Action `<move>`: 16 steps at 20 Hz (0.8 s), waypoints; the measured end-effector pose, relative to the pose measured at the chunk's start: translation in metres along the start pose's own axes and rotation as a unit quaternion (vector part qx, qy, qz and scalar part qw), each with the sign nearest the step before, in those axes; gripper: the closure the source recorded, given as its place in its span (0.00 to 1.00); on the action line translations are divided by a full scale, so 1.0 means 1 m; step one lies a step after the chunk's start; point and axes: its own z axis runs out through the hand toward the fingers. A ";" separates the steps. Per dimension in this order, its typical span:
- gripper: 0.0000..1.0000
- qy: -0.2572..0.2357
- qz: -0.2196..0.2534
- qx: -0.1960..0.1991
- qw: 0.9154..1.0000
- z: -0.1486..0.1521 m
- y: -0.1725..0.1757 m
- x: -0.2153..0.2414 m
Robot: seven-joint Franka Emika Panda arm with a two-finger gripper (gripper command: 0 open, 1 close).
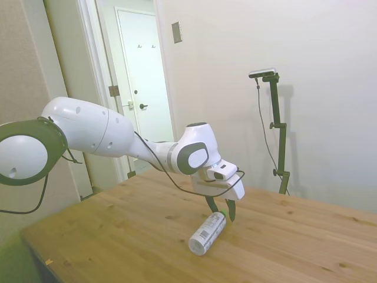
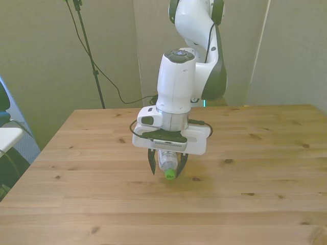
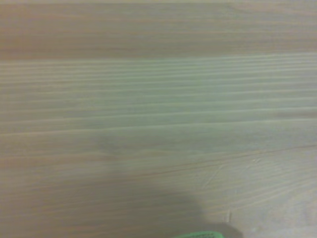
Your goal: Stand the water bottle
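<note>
We are seeing the water bottle (image 1: 207, 233) lying on its side on the wooden worktop (image 1: 118, 236), not yet standing, with its green cap (image 2: 168, 175) pointing toward the near edge in the front view and its white printed label (image 1: 203, 236) facing up in the side view. The hand (image 2: 166, 167) is reaching down over the cap end of the water bottle, its two dark fingers (image 2: 152, 164) straddling the neck, one on each side. The fingers are sitting very close to the plastic, but we cannot tell whether they are pressing on it or merely flanking it, so we are leaving the grip undecided. The body of the water bottle is extending away from the hand and resting on the boards. In the wrist view we are looking at blurred wood grain, with only a thin sliver of the green cap (image 3: 198, 234) showing at the frame's edge beside a soft shadow.
</note>
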 end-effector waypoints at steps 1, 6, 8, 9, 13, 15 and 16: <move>1.00 0.000 0.001 0.000 1.000 0.000 0.000 0.000; 1.00 -0.003 0.016 -0.005 1.000 0.003 0.004 0.002; 1.00 -0.007 0.022 -0.008 1.000 0.004 0.004 0.001; 1.00 -0.008 0.027 -0.009 1.000 0.003 0.004 0.001; 1.00 -0.013 0.045 -0.013 0.999 0.002 0.004 0.001; 1.00 -0.011 0.062 -0.008 0.998 -0.003 0.000 -0.001; 1.00 -0.008 0.069 -0.002 0.998 -0.011 -0.004 -0.003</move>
